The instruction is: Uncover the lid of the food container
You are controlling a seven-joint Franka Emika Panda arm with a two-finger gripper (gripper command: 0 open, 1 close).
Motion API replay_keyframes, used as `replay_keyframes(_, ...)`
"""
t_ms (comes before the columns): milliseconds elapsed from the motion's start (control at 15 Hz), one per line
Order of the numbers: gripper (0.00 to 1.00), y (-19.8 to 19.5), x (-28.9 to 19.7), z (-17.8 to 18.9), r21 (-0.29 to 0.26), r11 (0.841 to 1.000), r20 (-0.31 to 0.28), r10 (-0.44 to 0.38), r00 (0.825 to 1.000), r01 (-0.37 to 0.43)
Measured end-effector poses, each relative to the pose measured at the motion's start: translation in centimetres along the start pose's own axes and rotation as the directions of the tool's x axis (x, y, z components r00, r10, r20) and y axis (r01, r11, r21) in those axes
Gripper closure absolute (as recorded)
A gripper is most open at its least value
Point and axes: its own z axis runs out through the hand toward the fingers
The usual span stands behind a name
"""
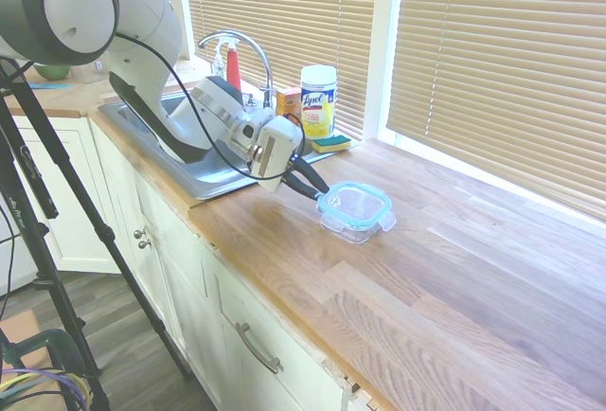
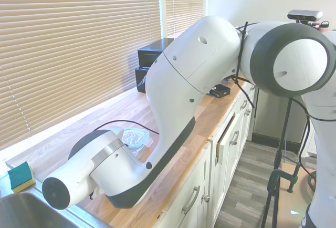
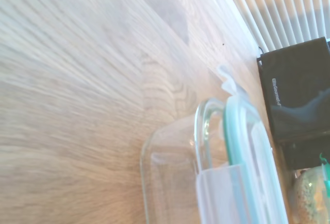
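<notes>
First exterior view: the arm reaches in low from the sink side, and the hand (image 1: 314, 189) comes almost level with the worktop (image 1: 454, 269), its two dark fingers converging at the near edge of the lid (image 1: 355, 202), which sits on the food container (image 1: 358, 224) out on the open wood, well apart from the Lysol canister (image 1: 318, 100) and the sponge (image 1: 331, 143) by the window. That flat approach looks meant to catch the rim or a side flap rather than press down from above; the fingers seem nearly together at the lid's edge, but I cannot tell whether they actually clamp it. Second exterior view: the arm's bulk hides the hand entirely, and only part of the lid (image 2: 135, 136) shows beyond it on the worktop (image 2: 68, 144). Wrist view: the teal rim of the lid (image 3: 242, 146) stands slightly off the clear wall of the food container (image 3: 170, 177), one flap hanging loose, so the seal looks partly released, with lifting yet to do.
</notes>
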Motion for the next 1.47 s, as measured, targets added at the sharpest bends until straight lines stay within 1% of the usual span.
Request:
replay_keyframes(733,1.00,0.5,1.6,-0.8,-0.005,1.000,-0.007,0.001,1.000,-0.001)
replay_keyframes(1200,1.00,2.3,6.6,-0.2,-0.021,0.998,-0.003,0.055,0.998,-0.055)
replay_keyframes(1467,1.00,4.1,10.3,2.0,-0.053,0.994,0.004,0.099,0.995,-0.098)
